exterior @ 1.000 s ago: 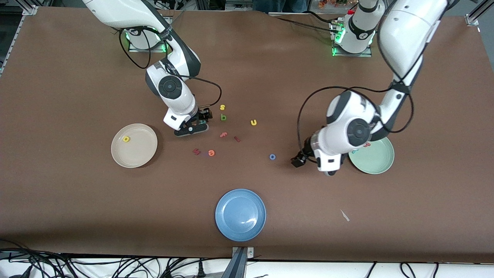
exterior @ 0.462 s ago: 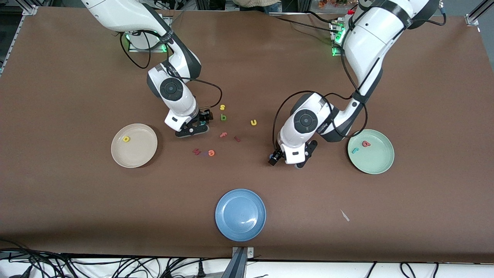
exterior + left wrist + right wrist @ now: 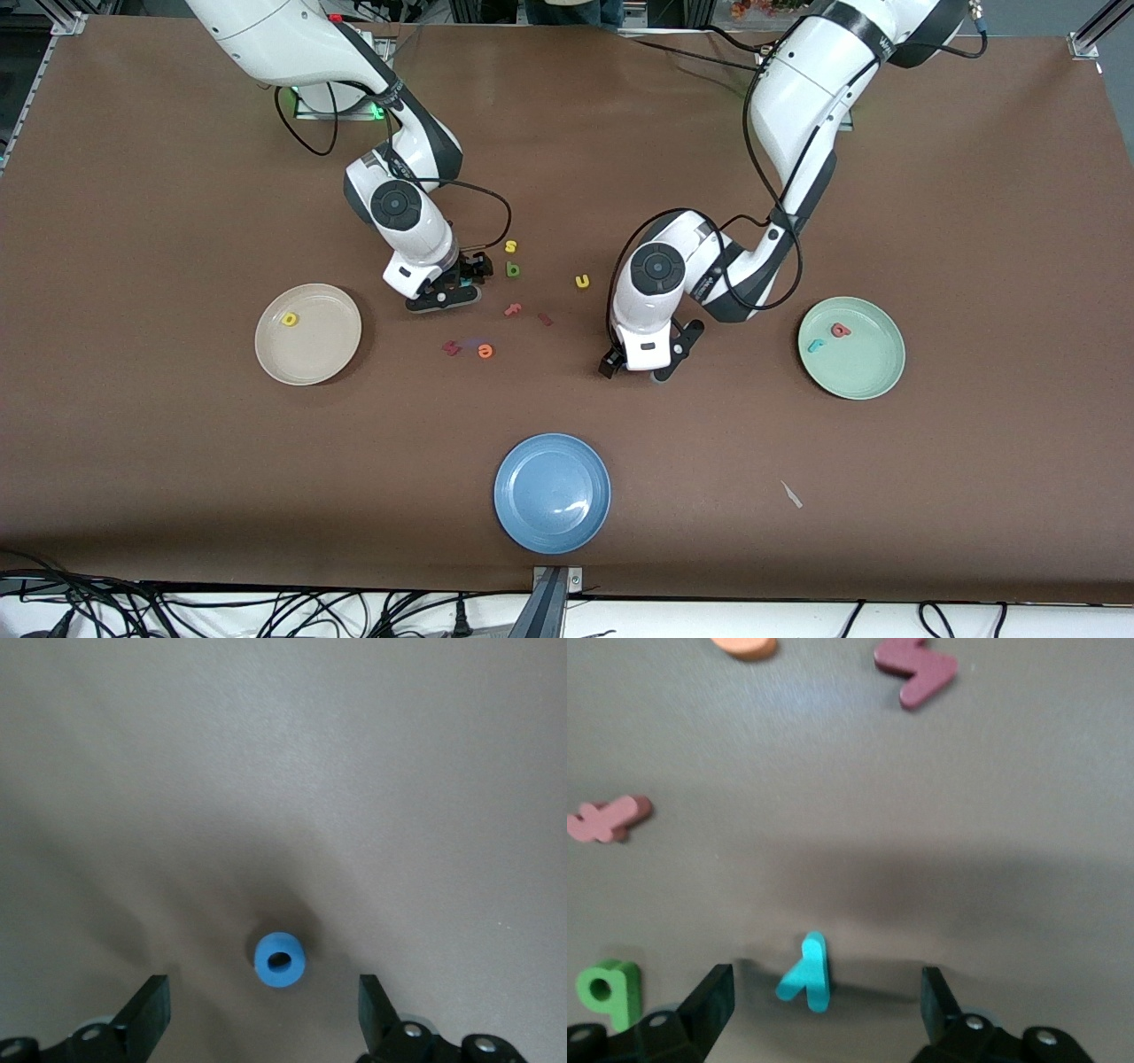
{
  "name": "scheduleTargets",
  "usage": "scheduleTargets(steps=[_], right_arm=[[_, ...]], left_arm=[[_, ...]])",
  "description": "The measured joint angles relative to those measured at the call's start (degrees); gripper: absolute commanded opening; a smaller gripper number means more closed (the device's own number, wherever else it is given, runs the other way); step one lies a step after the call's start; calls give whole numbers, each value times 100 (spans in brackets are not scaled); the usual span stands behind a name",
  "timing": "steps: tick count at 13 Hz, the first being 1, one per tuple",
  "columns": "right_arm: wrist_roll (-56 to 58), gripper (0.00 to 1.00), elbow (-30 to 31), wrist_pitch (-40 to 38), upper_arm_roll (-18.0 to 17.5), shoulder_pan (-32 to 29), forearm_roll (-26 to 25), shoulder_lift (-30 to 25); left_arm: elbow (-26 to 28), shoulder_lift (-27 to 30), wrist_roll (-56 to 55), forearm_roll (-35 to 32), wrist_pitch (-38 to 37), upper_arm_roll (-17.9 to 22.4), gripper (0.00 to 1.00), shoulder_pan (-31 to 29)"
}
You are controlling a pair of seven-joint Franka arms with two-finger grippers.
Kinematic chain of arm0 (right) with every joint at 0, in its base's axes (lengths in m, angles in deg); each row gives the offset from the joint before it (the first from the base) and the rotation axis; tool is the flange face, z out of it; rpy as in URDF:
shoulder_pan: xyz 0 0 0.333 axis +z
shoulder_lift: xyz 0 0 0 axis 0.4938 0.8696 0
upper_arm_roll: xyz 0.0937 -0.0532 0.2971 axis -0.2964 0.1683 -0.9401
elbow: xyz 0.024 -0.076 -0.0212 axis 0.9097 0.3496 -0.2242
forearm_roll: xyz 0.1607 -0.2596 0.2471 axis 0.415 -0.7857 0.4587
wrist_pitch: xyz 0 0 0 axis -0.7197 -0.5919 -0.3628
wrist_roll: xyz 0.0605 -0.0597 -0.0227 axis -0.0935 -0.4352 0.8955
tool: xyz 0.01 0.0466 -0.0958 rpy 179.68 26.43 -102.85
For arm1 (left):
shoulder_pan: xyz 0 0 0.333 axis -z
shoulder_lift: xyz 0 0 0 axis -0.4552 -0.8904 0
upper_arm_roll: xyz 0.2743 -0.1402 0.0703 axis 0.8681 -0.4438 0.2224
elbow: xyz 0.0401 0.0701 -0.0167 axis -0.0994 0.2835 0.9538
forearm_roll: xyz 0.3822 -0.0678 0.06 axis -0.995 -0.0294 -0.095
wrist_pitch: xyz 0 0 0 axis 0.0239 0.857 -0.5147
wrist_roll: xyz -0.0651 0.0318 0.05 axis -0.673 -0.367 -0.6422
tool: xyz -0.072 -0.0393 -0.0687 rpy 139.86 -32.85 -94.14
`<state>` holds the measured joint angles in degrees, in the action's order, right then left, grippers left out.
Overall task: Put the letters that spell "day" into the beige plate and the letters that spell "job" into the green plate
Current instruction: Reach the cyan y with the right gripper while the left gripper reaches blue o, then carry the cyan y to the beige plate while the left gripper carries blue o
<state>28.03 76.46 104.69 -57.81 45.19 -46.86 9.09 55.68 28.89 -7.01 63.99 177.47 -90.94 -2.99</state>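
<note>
The blue ring "o" (image 3: 281, 958) lies flat on the brown table, just ahead of the gap between the fingers of my open left gripper (image 3: 264, 994). In the front view that gripper (image 3: 638, 367) hangs low over it and hides it. My right gripper (image 3: 826, 988) is open and low, with the teal "y" (image 3: 808, 973) lying between its fingers and touching neither. The dark green letter (image 3: 607, 990) lies beside one finger. The beige plate (image 3: 328, 350) holds the yellow letter (image 3: 290, 319). The green plate (image 3: 864, 368) holds the red-pink letter (image 3: 840, 330) and the teal hook (image 3: 815, 346).
Scattered round the right gripper (image 3: 454, 289) are a yellow "s" (image 3: 510, 246), a yellow "u" (image 3: 582, 281), a pink letter (image 3: 512, 309), two dark red letters (image 3: 544, 319) (image 3: 452, 347) and an orange "e" (image 3: 485, 351). A blue plate (image 3: 552, 492) sits near the front camera.
The left arm swung from beside the green plate toward the table's middle and came down over the blue "o". The right gripper stayed over the teal "y".
</note>
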Motion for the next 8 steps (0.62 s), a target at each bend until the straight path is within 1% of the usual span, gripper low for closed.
scheduleTargets(steps=[1, 2, 3, 6, 8], right_arm=[[-94, 92, 41, 19, 0, 10, -27, -1], [-210, 89, 56, 29, -1, 29, -118, -4], [-295, 87, 57, 32, -1, 52, -203, -5], [-397, 72, 57, 34, 0, 83, -295, -14], [-444, 58, 57, 42, 0, 110, -370, -25]], left_arm=[[-75, -61, -4, 0, 0, 10, 81, 6], [-126, -106, -4, 0, 0, 20, 78, 5], [-149, -131, -4, 0, 0, 30, 78, 5], [-155, -141, -4, -2, -4, 33, 71, 6], [-156, -166, -4, -3, -7, 33, 60, 6]])
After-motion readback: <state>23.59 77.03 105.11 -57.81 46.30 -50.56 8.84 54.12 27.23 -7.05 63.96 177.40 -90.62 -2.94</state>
